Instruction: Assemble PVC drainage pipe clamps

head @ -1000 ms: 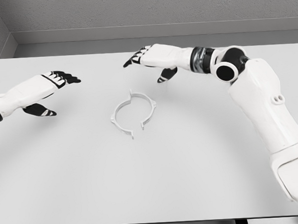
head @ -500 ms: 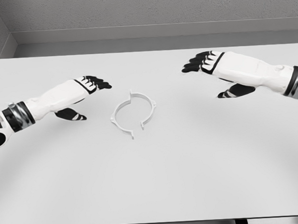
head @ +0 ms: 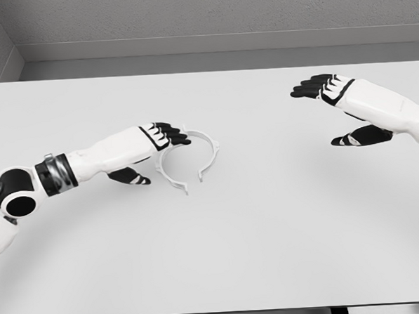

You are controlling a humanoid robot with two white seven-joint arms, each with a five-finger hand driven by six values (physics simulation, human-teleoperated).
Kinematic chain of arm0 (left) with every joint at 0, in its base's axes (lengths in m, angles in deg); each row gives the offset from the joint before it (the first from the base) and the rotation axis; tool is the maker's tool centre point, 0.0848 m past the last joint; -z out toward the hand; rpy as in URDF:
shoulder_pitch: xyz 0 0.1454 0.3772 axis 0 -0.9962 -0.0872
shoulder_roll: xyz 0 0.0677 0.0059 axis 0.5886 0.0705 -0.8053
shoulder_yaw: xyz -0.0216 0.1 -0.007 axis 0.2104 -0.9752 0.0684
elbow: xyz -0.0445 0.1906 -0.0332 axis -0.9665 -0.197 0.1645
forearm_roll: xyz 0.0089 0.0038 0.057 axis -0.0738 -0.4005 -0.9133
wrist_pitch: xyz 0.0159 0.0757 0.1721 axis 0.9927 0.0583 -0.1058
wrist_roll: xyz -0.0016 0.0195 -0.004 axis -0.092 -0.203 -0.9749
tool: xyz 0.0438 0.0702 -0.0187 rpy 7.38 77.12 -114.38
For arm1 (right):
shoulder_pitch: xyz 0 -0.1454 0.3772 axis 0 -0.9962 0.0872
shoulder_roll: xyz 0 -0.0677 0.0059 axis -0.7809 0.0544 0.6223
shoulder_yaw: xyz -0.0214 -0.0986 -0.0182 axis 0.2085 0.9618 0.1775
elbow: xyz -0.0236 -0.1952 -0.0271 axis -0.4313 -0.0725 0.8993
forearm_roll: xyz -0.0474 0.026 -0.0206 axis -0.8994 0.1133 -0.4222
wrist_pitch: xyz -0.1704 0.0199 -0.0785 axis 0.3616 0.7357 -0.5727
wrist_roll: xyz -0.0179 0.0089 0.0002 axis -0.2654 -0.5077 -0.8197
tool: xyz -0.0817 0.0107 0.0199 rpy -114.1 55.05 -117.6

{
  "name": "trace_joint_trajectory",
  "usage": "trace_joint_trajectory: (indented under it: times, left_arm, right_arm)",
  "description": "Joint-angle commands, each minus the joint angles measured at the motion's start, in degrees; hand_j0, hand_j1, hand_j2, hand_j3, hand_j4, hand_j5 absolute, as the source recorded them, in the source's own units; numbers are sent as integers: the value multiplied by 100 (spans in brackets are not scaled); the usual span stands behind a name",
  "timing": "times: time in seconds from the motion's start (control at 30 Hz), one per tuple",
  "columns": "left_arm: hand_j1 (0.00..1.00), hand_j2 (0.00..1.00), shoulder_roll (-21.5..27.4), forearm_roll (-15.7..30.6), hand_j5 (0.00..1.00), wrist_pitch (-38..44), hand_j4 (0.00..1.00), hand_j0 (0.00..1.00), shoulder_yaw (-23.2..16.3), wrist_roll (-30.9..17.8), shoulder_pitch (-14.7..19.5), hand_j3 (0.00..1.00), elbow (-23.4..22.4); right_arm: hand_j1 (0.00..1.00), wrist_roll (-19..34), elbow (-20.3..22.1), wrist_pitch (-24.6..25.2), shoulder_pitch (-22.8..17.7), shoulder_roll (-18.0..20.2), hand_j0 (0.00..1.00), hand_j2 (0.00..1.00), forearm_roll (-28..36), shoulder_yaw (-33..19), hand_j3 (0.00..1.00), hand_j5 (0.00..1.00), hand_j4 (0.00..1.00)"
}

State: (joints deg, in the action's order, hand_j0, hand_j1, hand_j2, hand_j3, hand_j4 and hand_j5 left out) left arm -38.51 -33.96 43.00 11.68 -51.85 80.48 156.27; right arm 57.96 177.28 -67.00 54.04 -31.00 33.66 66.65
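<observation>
At the frame's centre the left hand [head: 154,142], fingers apart, reaches the clamp ring [head: 195,155] on the table [head: 269,231]; gripping comes next. The right hand [head: 337,104] hovers open, upper right.

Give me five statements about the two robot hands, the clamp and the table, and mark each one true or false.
1. The left robot hand is right at the left side of the pipe clamp. True.
2. The right robot hand grips the clamp. False: it hangs far to the right of it, fingers spread, holding nothing.
3. The clamp lies flat on the white table. True.
4. The clamp is a fully closed ring. False: gaps show between its two half-rings.
5. The left robot hand has lifted the clamp off the table. False: its fingers are spread, not closed on the clamp, and the clamp lies on the surface.
</observation>
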Motion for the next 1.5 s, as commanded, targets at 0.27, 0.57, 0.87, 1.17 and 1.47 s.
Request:
trace_joint_trajectory:
  times: [0.27,0.57,0.87,1.17,1.47]
  left_arm:
    - [100,100,-230,-38,100,8,100,100,-117,-6,0,100,-116]
    - [100,100,-581,-187,100,8,100,100,-152,-14,70,100,-406]
    - [100,100,-731,-266,100,8,100,100,-152,-41,79,100,-608]
    - [100,100,-757,-266,100,8,100,100,-152,-41,105,100,-678]
    - [100,100,-863,-266,100,8,100,100,-143,-41,229,100,-889]
  right_arm:
    - [100,-3,-40,17,53,-21,100,100,35,22,100,100,100]
    - [100,-3,-40,17,53,-21,100,100,35,22,100,100,100]
    - [100,-3,-40,17,53,-12,100,100,35,22,100,100,100]
    - [100,-3,-58,17,53,-12,100,100,35,22,100,100,100]
    - [100,-3,-67,17,53,-12,100,100,35,22,100,100,100]
